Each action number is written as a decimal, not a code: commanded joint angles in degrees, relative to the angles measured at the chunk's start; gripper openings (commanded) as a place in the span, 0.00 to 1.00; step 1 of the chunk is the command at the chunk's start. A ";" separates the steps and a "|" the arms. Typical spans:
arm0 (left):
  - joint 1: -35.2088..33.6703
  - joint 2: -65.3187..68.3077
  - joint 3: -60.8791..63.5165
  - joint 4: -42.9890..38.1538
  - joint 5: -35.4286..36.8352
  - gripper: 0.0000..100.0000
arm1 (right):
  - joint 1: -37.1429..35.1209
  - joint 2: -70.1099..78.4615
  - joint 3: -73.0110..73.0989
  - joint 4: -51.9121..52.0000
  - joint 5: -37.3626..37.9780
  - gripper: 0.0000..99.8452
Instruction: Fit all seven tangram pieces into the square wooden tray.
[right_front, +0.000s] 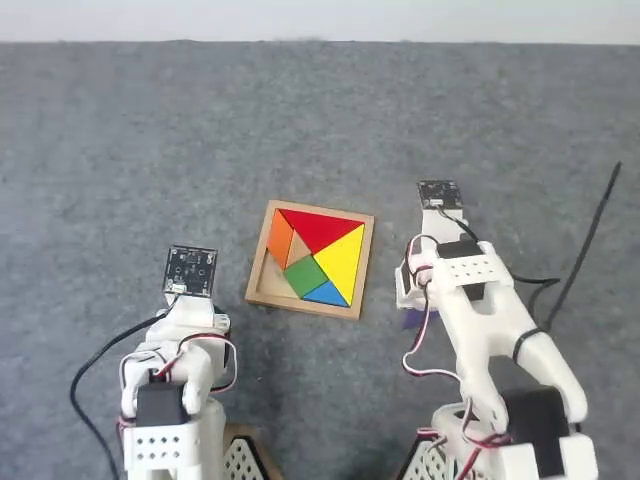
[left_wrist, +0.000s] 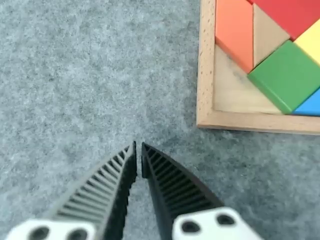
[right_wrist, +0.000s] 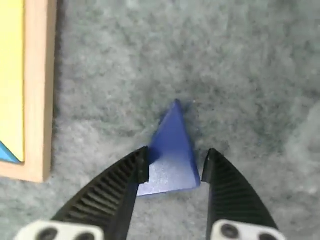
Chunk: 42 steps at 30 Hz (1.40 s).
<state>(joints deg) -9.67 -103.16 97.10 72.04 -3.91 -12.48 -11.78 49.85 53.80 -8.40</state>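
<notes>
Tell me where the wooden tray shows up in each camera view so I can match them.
High view: the wooden tray lies mid-table, its pieces facing up.
Left wrist view: one tray corner with a bare gap inside, just past the left gripper.
Right wrist view: a strip of its rim, beside the blue triangle.
Shared landmark: the yellow triangle inside the tray.

A grey, fuzzy carpet (right_front: 150, 150) covers the table under soft, even light. At twelve o'clock a pale wall (right_front: 320, 20) borders its far edge.
</notes>
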 joint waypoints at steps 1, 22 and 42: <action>0.35 -0.97 -0.57 0.18 -0.09 0.02 | 1.01 0.84 0.79 3.47 -0.70 0.18; 0.35 -0.97 -0.57 0.18 -0.09 0.02 | -5.67 -5.14 0.44 8.57 -7.56 0.18; 0.35 -0.97 -0.57 0.18 -0.09 0.02 | -5.85 3.03 1.49 2.15 -3.78 0.04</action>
<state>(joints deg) -9.67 -103.16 97.10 72.04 -3.91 -17.41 -10.20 52.04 57.93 -15.34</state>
